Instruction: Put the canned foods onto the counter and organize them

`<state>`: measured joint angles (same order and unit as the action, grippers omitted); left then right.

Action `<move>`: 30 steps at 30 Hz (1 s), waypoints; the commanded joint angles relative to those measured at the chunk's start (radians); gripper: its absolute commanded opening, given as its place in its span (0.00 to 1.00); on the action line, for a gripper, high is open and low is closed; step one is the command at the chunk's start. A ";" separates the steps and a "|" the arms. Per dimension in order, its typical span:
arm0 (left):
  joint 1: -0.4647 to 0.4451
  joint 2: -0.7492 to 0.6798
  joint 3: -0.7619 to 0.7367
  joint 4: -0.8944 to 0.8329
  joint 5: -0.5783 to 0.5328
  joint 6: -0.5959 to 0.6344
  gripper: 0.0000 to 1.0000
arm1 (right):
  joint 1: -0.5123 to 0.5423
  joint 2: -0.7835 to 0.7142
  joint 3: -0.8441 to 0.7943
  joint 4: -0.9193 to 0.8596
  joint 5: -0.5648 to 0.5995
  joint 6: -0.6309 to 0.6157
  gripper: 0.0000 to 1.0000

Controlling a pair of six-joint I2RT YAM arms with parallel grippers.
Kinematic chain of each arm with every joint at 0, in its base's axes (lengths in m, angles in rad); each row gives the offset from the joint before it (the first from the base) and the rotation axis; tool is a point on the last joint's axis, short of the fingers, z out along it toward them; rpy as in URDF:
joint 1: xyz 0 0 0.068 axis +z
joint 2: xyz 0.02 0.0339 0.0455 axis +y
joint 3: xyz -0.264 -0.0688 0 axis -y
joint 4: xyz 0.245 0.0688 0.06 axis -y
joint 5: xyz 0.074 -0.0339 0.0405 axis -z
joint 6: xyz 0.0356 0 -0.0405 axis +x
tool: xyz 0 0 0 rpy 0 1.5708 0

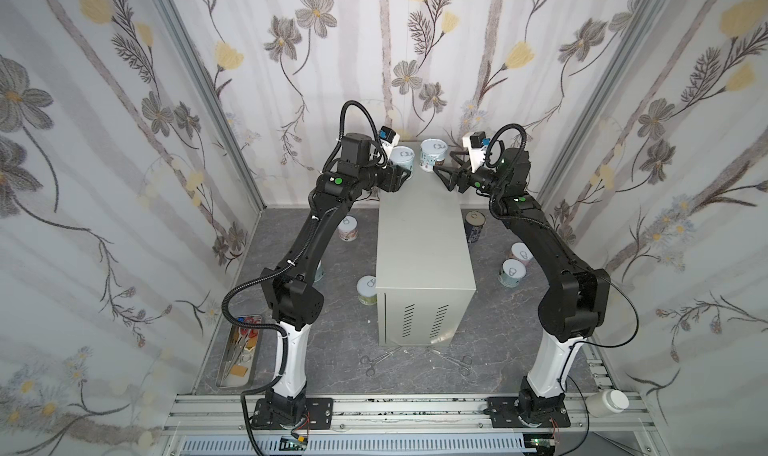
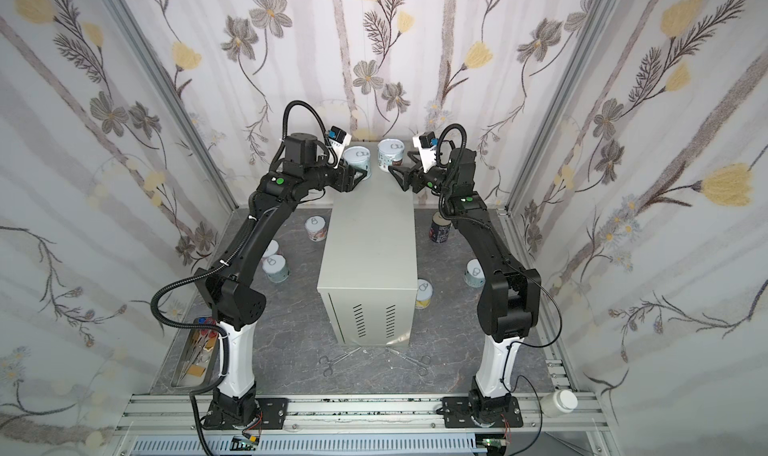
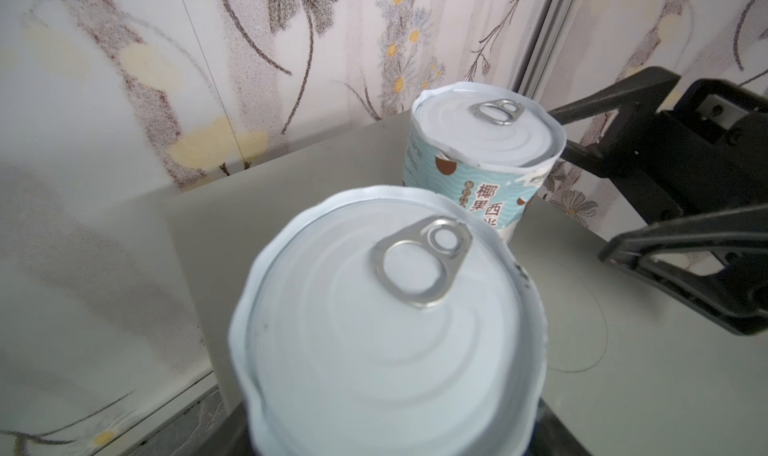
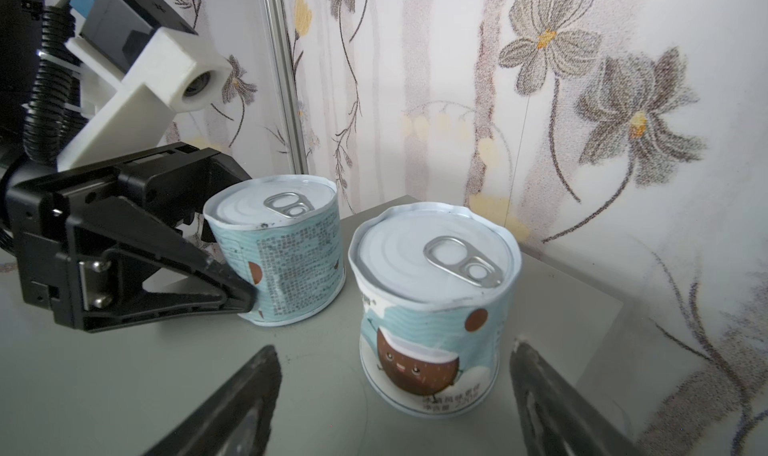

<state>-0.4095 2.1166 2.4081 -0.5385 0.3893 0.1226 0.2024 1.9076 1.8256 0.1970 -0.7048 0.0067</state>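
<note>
- Two short teal cans stand upright at the far end of the counter (image 1: 419,225), close to the flowered wall; each has a silver pull-tab lid.
- The left can (image 4: 286,250) sits between the fingers of the left claw (image 4: 232,267). In the right wrist view one black finger (image 4: 216,285) presses on the label of this can, and the other finger is hidden behind it. So the left claw is closed on the left can, and the can's base rests on the counter.
- In the left wrist view the same can fills the lower part of the picture, directly under the camera; the claw fingers themselves are hidden there.
- The right can (image 4: 432,308), with a coconut figure on its label, stands just beside the left can, apart by a small gap.
- The right claw (image 4: 395,391) stands before the right can with its jaws apart. Its two fingertips are on either side of the can's lower part, but neither touches it; the can stands free on the counter.
- In both top views the two claws face each other over the far end of the counter, left claw (image 1: 405,171) at its can, right claw (image 1: 446,171) just beside the right can (image 1: 433,155).
- Other cans are on the dark marbled floor (image 1: 332,341) around the counter, among them a taller dark-blue can (image 1: 474,227) on the right side.
</note>
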 commanded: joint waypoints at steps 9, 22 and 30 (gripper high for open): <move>0.004 0.035 0.020 0.159 0.003 -0.048 0.61 | 0.006 0.023 0.014 0.060 -0.019 -0.002 0.82; 0.006 0.065 0.040 0.180 0.014 -0.057 0.64 | 0.014 0.051 0.039 0.055 -0.038 -0.004 0.75; 0.006 0.071 0.040 0.195 0.005 -0.065 0.66 | 0.016 0.056 0.041 0.050 -0.044 -0.007 0.72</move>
<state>-0.4049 2.1818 2.4367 -0.4152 0.3931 0.0715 0.2150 1.9583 1.8584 0.2195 -0.7189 0.0071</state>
